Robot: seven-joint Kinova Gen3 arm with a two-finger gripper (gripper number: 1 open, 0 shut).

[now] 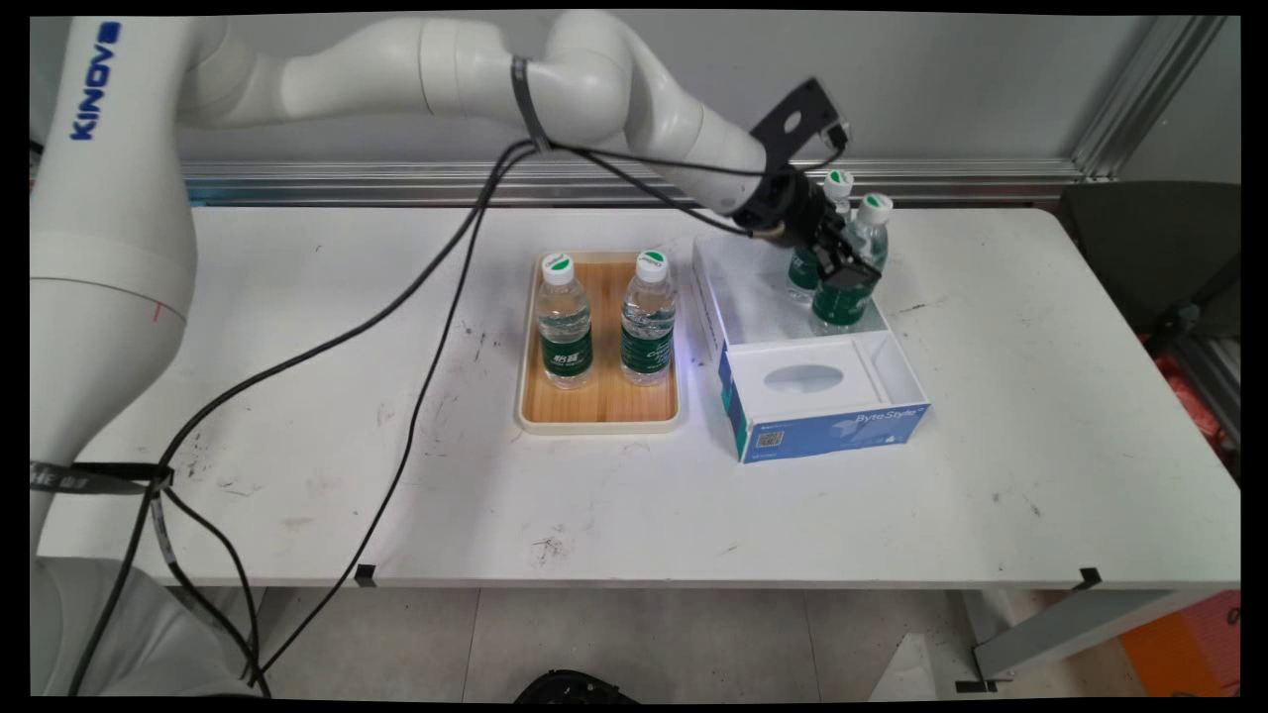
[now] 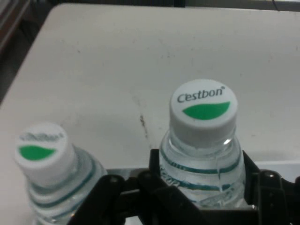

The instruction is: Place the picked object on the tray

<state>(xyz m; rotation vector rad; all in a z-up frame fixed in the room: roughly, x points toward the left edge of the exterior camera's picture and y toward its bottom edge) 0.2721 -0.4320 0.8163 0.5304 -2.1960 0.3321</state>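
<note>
My black gripper [image 1: 844, 287] is shut on a clear water bottle [image 1: 874, 223] with a green label and a white cap. The bottle stands upright in the far half of an open white-and-blue box [image 1: 822, 428]. In the hand view the same bottle [image 2: 204, 122] sits between my fingers [image 2: 155, 171], and its cap reads Cestbon. A second bottle [image 1: 838, 186] of the same kind stands just behind it in the box, and it appears at the lower left of the hand view [image 2: 44, 157]. It is apart from the gripper [image 2: 201, 190].
Left of the box lies a wooden tray with a cream rim [image 1: 599, 421]. On it stand two more bottles, one at the left [image 1: 565, 327] and one at the right [image 1: 649, 319]. Black cables [image 1: 436, 327] hang from the arm across the table's left half. A dark chair [image 1: 1159, 248] stands at the right.
</note>
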